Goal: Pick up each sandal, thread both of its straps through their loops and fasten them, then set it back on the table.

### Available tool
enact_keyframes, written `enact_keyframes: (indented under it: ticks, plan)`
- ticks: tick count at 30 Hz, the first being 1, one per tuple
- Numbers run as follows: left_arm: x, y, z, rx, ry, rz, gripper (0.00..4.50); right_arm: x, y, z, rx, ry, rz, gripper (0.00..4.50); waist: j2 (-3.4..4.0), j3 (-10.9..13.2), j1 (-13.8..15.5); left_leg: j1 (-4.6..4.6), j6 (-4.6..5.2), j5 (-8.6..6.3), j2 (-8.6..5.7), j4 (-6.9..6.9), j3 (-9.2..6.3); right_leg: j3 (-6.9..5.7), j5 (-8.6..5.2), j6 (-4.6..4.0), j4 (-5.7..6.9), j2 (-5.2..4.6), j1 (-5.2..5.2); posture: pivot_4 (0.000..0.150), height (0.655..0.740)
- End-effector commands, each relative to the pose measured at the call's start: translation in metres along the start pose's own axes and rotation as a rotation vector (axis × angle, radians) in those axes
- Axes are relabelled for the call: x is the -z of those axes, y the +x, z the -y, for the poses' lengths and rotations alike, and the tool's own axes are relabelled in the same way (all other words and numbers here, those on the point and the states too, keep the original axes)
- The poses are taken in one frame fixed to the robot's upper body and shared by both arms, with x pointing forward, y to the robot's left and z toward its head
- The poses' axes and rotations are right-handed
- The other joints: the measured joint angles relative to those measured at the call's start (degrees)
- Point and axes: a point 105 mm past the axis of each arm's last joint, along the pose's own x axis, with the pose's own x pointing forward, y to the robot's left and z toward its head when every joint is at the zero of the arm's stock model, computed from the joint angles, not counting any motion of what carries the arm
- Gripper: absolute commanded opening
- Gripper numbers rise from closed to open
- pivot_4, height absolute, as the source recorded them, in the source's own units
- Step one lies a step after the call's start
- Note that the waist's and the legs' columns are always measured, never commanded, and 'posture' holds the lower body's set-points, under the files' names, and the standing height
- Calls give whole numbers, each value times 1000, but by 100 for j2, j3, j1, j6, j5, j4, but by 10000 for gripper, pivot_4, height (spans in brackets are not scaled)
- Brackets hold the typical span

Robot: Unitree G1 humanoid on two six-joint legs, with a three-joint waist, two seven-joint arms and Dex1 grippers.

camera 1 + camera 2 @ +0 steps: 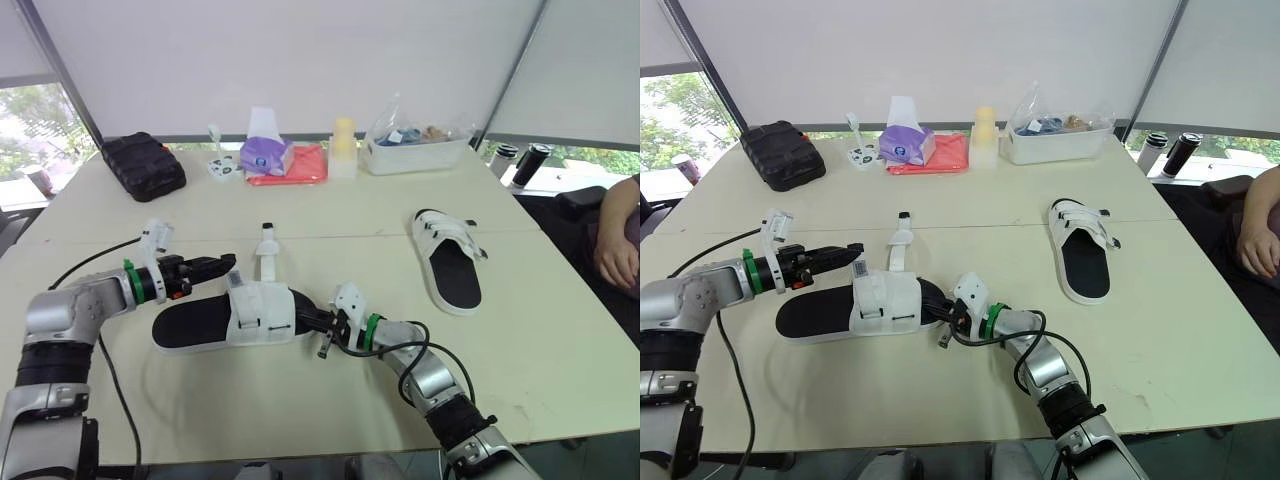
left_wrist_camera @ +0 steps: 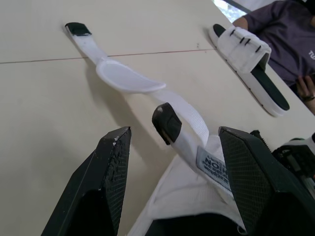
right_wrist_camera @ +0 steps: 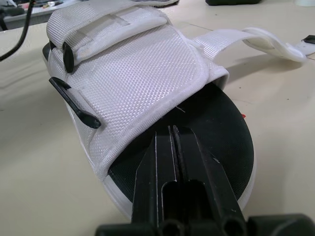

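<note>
The near sandal's [image 1: 190, 325] middle footbed lies hidden under its white upper [image 1: 262, 312]; the person [image 1: 620, 250] is cut off at the right.

Sandal [image 3: 147, 73] upper woven cloth (coarse mesh); sole matt

Near sandal [image 1: 225, 320] left of far sandal [image 1: 448, 262]

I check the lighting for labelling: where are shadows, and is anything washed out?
Left eye view: the window at left is partly washed out; the near sandal throws a faint shadow on the table. Left wrist view: the loose strap casts a soft shadow. Right wrist view: the insole lies dark under the upper.
</note>
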Motion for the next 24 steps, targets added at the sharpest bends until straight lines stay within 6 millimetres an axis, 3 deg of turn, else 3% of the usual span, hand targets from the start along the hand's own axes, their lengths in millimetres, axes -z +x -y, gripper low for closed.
enact_keyframes:
  ticks: [1, 2, 6, 7, 11, 17, 23, 24]
  plan:
    - [-13, 9, 0, 3, 25, 34, 24007, 65, -15, -11, 17, 122, -242, 0, -3, -2, -1, 0, 0, 0, -1, 1, 0, -2, 0, 0, 0, 1, 1, 1500, 7400]
    - [-14, 11, 1, 15, 24, 37, 21085, 65, -15, -11, 19, 123, -242, 0, -4, -2, -3, -1, 0, 0, -2, 1, 0, -2, 0, 0, 0, 1, 0, 1500, 7400]
    - [-27, 14, 4, 36, 15, 79, 1724, 65, -17, -10, 28, 128, -241, 0, -3, -2, -2, -1, 0, 0, -5, 0, 0, -2, 0, 1, 0, 2, -2, 1500, 7400]
    - [-32, 14, 5, 46, 2, 101, 795, 65, -17, -10, 30, 130, -240, 0, -4, -2, 0, -2, 0, 0, -5, 0, -1, -2, 0, 1, 0, 2, -1, 1500, 7400]
    - [-40, 13, 10, 87, -32, 138, 795, 66, -16, -11, 28, 132, -239, 0, -4, -2, -1, -1, 0, 0, -5, 1, -1, -3, 1, 1, 1, 1, 0, 1500, 7400]
    - [20, 30, -18, -43, -3, -120, 795, 66, -14, -12, 20, 126, -241, 0, -1, -4, 1, 2, 0, 0, -11, 0, -1, -3, 1, 1, 1, 1, 3, 1500, 7400]
    - [34, 29, -28, -51, -1, -171, 795, 66, -17, -12, 22, 123, -243, 0, 4, -10, 5, 2, 0, 0, -12, 0, -1, -4, 0, 1, 1, 2, 4, 1500, 7400]
    - [34, 30, -27, -41, 0, -166, 3611, 66, -17, -12, 22, 122, -244, 0, 7, -12, 4, 3, 0, 0, -12, 1, -1, -5, 0, 1, 1, 2, 5, 1500, 7400]
